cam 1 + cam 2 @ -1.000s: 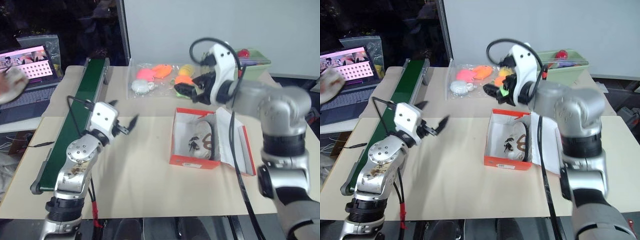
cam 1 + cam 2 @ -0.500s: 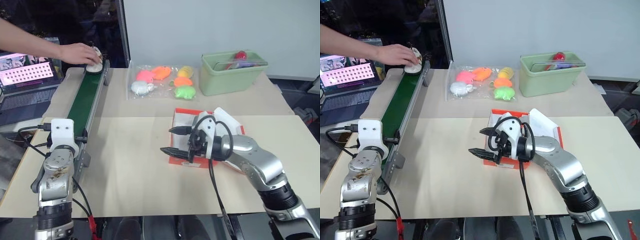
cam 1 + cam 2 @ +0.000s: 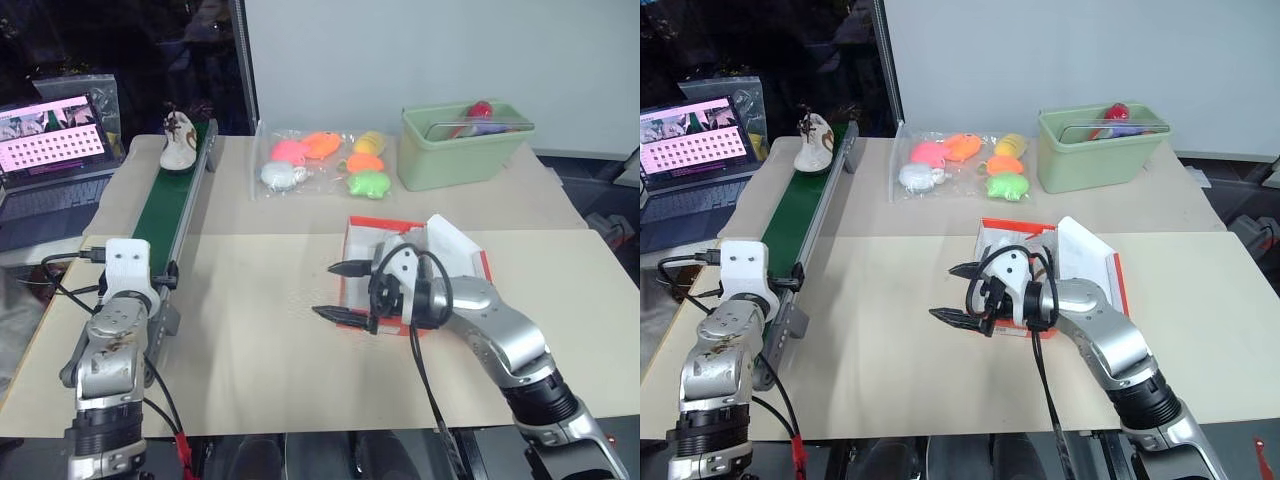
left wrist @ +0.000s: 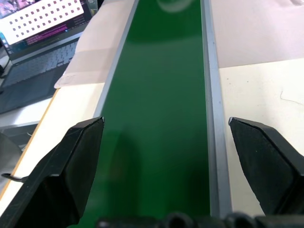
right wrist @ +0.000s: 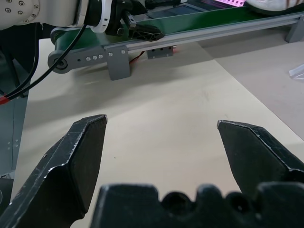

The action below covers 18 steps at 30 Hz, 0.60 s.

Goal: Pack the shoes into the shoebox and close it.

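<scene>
Beside shoebox [image 3: 365, 228], right gripper [image 3: 340, 292] (level)

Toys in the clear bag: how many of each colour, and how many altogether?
Pink toy: 1
Orange toys: 2
Yellow toy: 1
Green toy: 1
White toy: 1
Total: 6

Shoe [image 3: 179, 141] on conveyor's [image 3: 170, 215] far end at left, shoebox [image 3: 372, 232] right of centre, bin [image 3: 460, 150] behind it

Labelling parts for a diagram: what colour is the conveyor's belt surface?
Dark green, the conveyor belt runs between grey metal rails; clearest in the left wrist view.
</scene>
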Motion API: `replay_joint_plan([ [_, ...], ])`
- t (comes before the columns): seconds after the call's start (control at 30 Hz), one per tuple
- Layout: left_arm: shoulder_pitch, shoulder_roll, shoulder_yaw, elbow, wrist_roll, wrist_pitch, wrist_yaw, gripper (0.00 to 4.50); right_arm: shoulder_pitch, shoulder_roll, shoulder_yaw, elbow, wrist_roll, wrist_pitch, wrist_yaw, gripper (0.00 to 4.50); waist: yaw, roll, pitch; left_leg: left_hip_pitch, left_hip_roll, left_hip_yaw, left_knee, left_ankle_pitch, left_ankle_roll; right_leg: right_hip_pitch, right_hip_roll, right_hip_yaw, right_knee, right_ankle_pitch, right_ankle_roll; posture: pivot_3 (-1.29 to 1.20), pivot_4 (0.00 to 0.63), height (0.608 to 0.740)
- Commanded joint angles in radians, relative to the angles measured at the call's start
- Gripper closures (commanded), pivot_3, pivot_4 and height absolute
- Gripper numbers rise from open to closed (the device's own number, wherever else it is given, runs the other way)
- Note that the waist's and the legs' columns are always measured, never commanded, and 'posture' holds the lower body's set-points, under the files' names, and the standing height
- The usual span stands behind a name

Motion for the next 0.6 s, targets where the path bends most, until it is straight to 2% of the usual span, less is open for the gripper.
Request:
replay_joint_plan([
  [0.03,-0.024,0.021,0.008,-0.001,-0.006,0.006,-0.008,0.00,-0.009,0.010,-0.016,-0.021,-0.001,0.008,-0.002,0.13,0.000,0.000,0.000,0.000,0.000,0.000,0.000,0.000,0.000,0.000,0.000,0.000,0.000,0.000,0.000,0.00,0.150,0.729],
  [0.3,-0.149,0.081,0.008,-0.009,-0.049,0.189,-0.049,0.00,-0.004,0.019,-0.025,-0.043,-0.011,0.028,-0.023,0.13,0.000,-0.001,0.000,0.000,0.000,0.000,0.000,0.000,0.000,0.000,0.000,0.000,0.001,0.000,0.000,0.00,0.150,0.729],
  [0.6,-0.213,0.162,-0.005,-0.023,-0.084,0.440,-0.093,0.00,0.001,0.031,-0.031,-0.065,-0.006,0.051,-0.041,0.13,-0.006,-0.001,0.000,0.000,0.000,0.000,0.000,0.000,0.000,-0.001,0.000,0.000,0.002,0.000,0.000,0.00,0.150,0.729],
])
